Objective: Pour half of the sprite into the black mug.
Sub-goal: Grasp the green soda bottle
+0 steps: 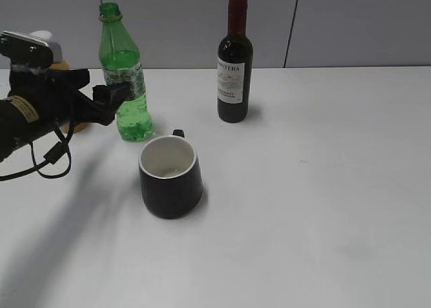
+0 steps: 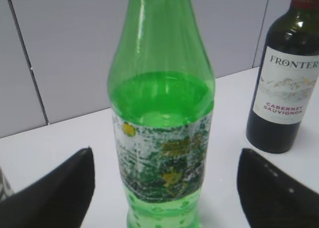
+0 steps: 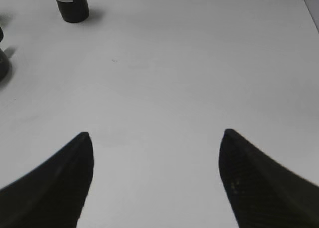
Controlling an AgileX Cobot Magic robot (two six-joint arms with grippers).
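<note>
Presently my left pincer [image 1: 113, 96] stands with its fingers apart at the label height of the tall translucent green plastic sprite bottle [image 1: 125, 75], which stands upright and capped at the far left of the white tabletop [image 1: 303, 207]. From the left wrist view the bottle [image 2: 162, 118] sits centred between the two dark fingers [image 2: 55, 193], with white tabletop showing on both sides of it; no contact is visible. Clear liquid fills it to just above the green-white patterned label [image 2: 162, 160].

The squat matte black mug with white inside [image 1: 170, 176] stands upright, near and slightly right of the sprite bottle, apart from it. Its small black handle [image 1: 178, 133] points to the far side. Whether the mug holds any liquid I cannot tell.

A dark glass wine bottle with a red capsule and white label [image 1: 234, 62] stands upright at the far centre, well apart from the sprite bottle and to its right.

My right pincer [image 3: 154, 163] is spread open over bare tabletop, clear of everything. The right wrist view shows only the wine bottle's base [image 3: 71, 3] at upper left and part of the mug at the left edge.
</note>
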